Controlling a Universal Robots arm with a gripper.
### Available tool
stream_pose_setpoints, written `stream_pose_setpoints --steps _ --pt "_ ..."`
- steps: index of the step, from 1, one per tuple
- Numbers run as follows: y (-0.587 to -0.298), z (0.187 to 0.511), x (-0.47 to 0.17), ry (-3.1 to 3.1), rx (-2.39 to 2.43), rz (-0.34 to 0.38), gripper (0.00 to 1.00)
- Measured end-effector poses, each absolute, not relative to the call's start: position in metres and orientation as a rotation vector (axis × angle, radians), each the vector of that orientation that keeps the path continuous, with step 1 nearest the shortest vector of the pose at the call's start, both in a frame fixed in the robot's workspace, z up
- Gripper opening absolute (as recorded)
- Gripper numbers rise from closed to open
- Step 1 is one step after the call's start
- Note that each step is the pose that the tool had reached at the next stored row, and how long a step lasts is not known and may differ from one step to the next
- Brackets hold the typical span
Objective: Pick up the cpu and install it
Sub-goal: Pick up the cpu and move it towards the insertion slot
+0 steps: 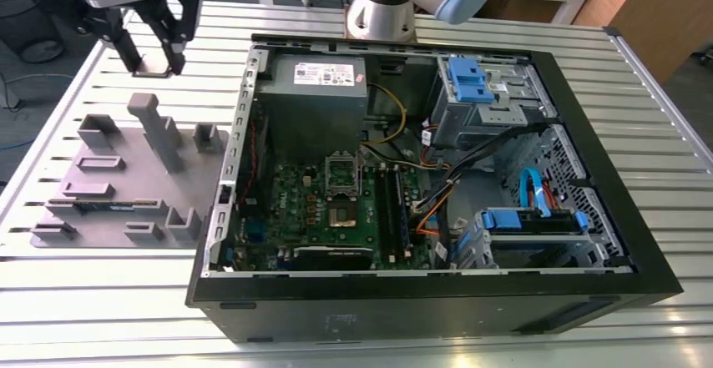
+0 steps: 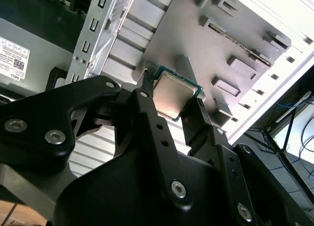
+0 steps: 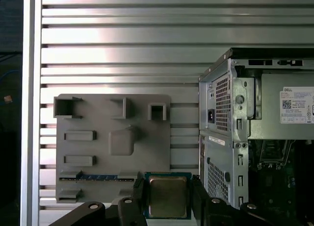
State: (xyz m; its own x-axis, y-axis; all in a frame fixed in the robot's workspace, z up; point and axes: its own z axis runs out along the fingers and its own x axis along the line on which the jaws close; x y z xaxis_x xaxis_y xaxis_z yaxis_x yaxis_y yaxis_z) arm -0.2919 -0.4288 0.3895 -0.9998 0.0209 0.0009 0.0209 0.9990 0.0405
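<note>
**Claw clenched on the cpu, left of the open case**

The gripper [image 2: 172, 92] is closed on the cpu [image 2: 174, 94], its two black fingers [image 2: 152, 123] pressing opposite edges of the chip with the jaws only as wide as the chip itself. In the second wrist view the cpu is a small flat square with a dull, brushed silver top and a thin green rim, held clear of the surfaces below it. The fingers are matt black bars with round screw heads along them.

In the exterior view the gripper [image 1: 152, 66] hangs at the far left of the scene, beside the far left corner of the computer case [image 1: 435, 301]. The grey tray [image 1: 112, 176] sits nearer the camera, a matt moulded plate with blocky posts and slots. In the first wrist view a thin green memory stick [image 3: 95, 177] lies in one long slot of it.

The table [image 1: 112, 301] is ribbed, bright metal slats. The case is black outside, bare perforated steel within, and lies open. Inside lie a green motherboard [image 1: 292, 209], a grey power-supply box [image 1: 317, 80] at the far end, and blue plastic drive brackets [image 1: 468, 80] to the exterior view's right
</note>
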Motion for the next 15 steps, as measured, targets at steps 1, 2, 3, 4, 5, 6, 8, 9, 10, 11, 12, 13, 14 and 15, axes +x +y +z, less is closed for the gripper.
stream_pose_setpoints --steps 1,2,3,4,5,6,8,9,10,11,12,13,14,15 --pt "-0.429 0.389 -0.29 -3.14 -0.033 -0.064 0.47" --pt "-0.429 0.39 -0.287 -3.14 -0.033 -0.063 0.47" --pt "-0.429 0.389 -0.285 -3.14 -0.033 -0.064 0.47" --pt "-0.429 0.389 -0.283 -3.14 -0.033 -0.063 0.47" --pt "-0.429 0.389 -0.281 -3.14 -0.033 -0.064 0.47" --pt "-0.429 0.389 -0.279 -3.14 -0.033 -0.064 0.47" --pt "-0.429 0.389 -0.275 -3.14 -0.033 -0.064 0.47" --pt "-0.429 0.389 -0.273 -3.14 -0.033 -0.064 0.47" --pt "-0.429 0.389 -0.271 -3.14 -0.033 -0.064 0.47" --pt "-0.429 0.389 -0.269 -3.14 -0.033 -0.064 0.47" --pt "-0.429 0.389 -0.266 -3.14 -0.033 -0.064 0.47" --pt "-0.429 0.389 -0.264 -3.14 -0.033 -0.064 0.47" --pt "-0.429 0.389 -0.262 -3.14 -0.033 -0.063 0.47" --pt "-0.429 0.389 -0.26 -3.14 -0.033 -0.064 0.47"
